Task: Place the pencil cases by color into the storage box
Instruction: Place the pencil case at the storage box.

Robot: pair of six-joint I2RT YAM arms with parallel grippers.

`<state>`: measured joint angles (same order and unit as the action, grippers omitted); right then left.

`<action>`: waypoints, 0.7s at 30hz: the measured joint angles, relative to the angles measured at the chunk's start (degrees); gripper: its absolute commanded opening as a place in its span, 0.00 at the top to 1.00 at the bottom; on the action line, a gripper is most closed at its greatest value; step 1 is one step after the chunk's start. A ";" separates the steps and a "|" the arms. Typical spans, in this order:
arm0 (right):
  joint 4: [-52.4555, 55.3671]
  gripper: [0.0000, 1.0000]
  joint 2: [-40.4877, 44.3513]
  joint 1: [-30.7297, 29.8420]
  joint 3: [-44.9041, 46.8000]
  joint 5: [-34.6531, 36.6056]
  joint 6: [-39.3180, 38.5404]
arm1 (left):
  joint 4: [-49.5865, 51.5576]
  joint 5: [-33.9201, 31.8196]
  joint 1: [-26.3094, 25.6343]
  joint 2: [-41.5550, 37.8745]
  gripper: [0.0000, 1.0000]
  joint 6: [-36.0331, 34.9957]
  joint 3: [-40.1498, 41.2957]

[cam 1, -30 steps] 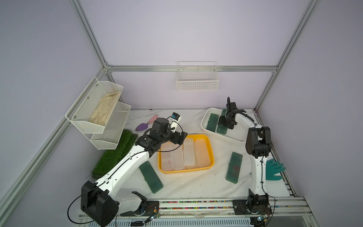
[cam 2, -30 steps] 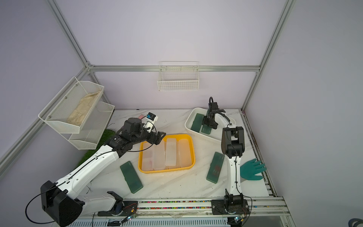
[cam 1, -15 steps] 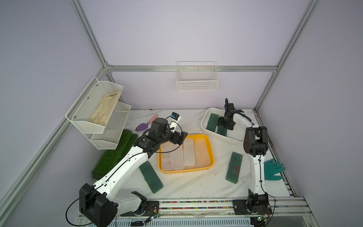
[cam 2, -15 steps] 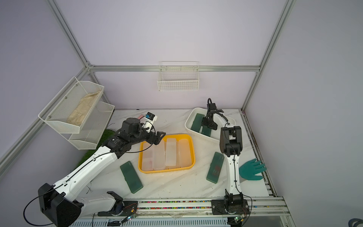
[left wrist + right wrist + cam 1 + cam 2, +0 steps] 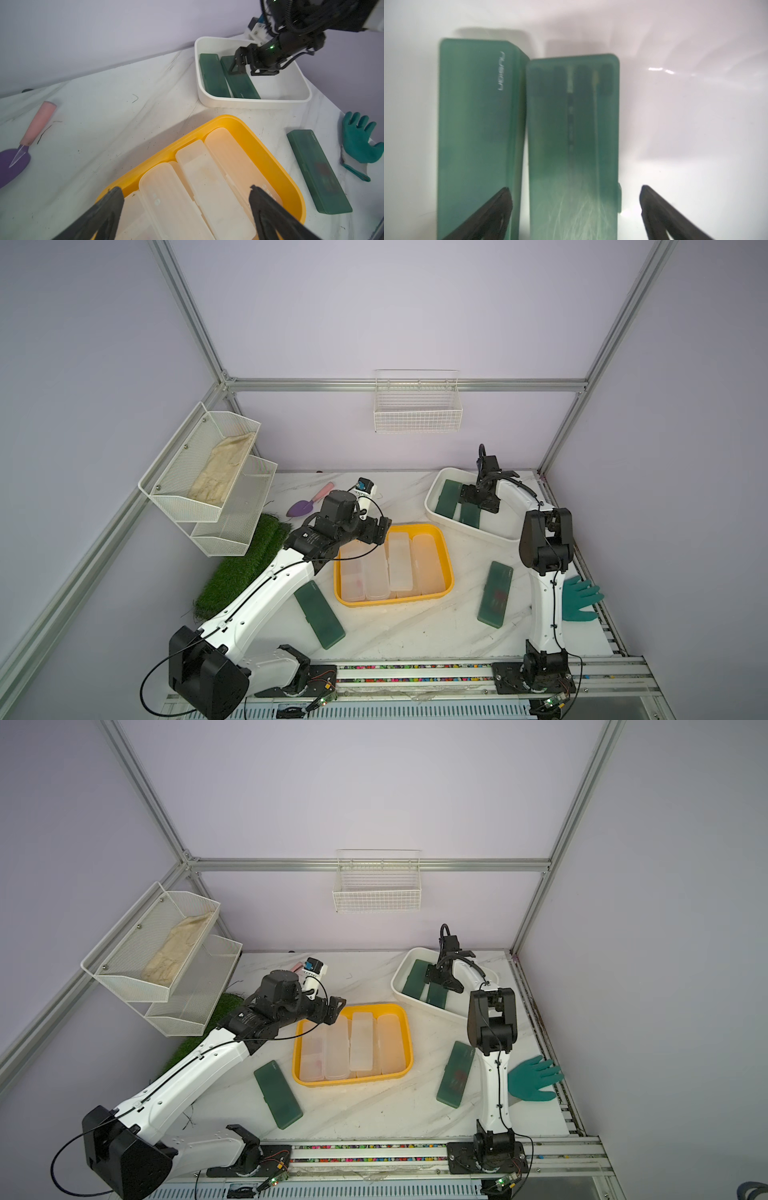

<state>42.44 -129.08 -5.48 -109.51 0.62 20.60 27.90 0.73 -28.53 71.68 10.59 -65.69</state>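
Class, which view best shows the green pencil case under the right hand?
Right wrist view: the green pencil case fills the frame under the open right hand, contents visible. Left wrist shows it small, partly covered; both top views, tiny.

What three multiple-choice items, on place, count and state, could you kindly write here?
1. Frosted white cases lie in: A) yellow tray; B) wire basket; C) grass mat.
2. Green cases loose on the table: A) one; B) two; C) four.
3. Right gripper: A) shut on a case; B) open over a green case in the white bin; C) out of view.
Answers: A, five lie in the tray; B, one either side of the tray; B, fingers apart, clear of the case.
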 measured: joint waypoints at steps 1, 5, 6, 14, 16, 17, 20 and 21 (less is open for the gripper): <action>-1.01 0.03 1.97 -0.04 1.20 0.24 -0.15 | 0.92 -1.16 0.00 0.00 0.03 0.96 0.00; -5.60 0.03 10.01 -0.70 5.75 1.70 -1.01 | 4.74 -5.18 0.37 0.00 0.01 5.77 0.00; -6.56 0.03 11.78 -1.01 6.88 2.12 -1.40 | 5.70 -5.90 0.50 0.00 0.00 6.93 0.00; -13.94 0.03 21.35 -8.37 15.98 5.99 -5.60 | 12.50 -8.90 2.86 -1.68 0.00 17.99 3.87; -15.69 0.03 22.84 -10.56 19.28 6.16 -6.32 | 13.79 -8.90 4.37 -2.82 0.00 20.65 5.81; -16.50 0.03 23.78 -11.76 21.22 6.01 -6.56 | 14.56 -8.96 5.27 -3.50 0.00 22.16 6.80; -19.15 0.03 27.30 -14.58 26.84 5.44 -6.82 | 17.11 -9.99 6.95 -5.05 0.00 25.97 8.09; -19.82 0.03 28.50 -15.23 28.28 5.35 -6.78 | 18.08 -10.47 7.32 -5.31 0.00 26.95 8.09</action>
<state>22.61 -100.57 -20.71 -81.23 5.98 13.82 45.98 -9.74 -21.21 66.37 37.54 -57.60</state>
